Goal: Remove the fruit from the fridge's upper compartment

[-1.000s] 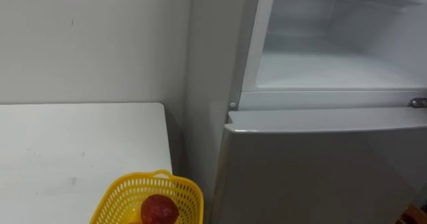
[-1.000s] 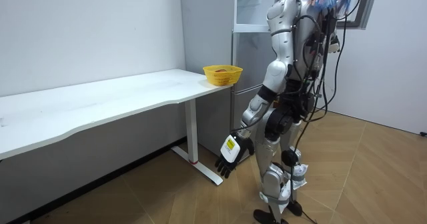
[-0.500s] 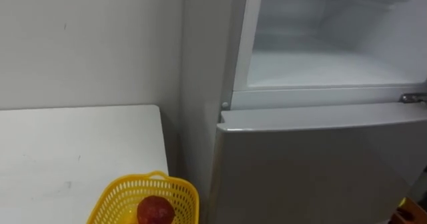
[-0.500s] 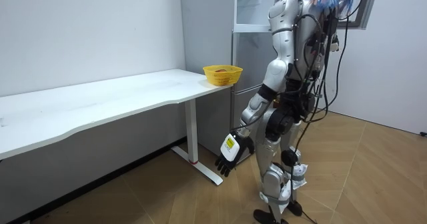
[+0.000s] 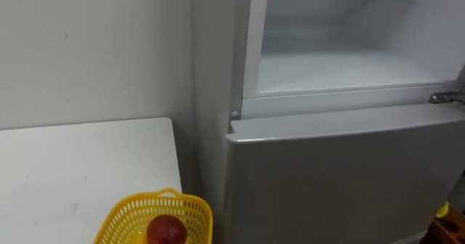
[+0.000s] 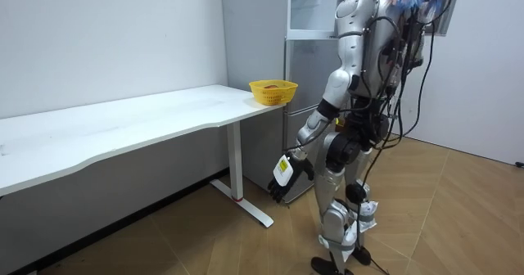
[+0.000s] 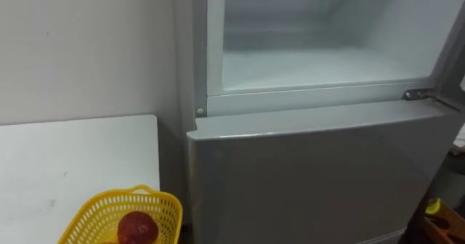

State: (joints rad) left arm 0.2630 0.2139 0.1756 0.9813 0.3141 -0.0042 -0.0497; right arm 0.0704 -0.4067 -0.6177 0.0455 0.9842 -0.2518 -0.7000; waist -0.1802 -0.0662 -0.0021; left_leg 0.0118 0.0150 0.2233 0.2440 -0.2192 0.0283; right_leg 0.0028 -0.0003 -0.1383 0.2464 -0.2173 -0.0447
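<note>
The fridge's upper compartment [image 5: 349, 62] stands open straight ahead of me, and its white shelf looks bare. Below it the grey lower door [image 5: 334, 179] is closed. A yellow basket [image 5: 120, 216] sits on the near corner of the white table [image 5: 73, 164] beside the fridge, with a red fruit [image 5: 166, 229] in it. In the room view I stand facing the fridge [image 6: 307, 54], close to it. My left hand [image 6: 284, 170] hangs low by my thigh, fingers relaxed and empty.
A metal hinge [image 5: 445, 97] juts out at the right end of the ledge between the two compartments. Something orange and yellow [image 7: 436, 213] lies low at the right edge; I cannot tell what it is. Wooden floor [image 6: 458, 218] stretches behind me.
The eye view has shifted, so fridge and basket sit further left. In the room view my left arm has barely moved and my torso has shifted slightly.
</note>
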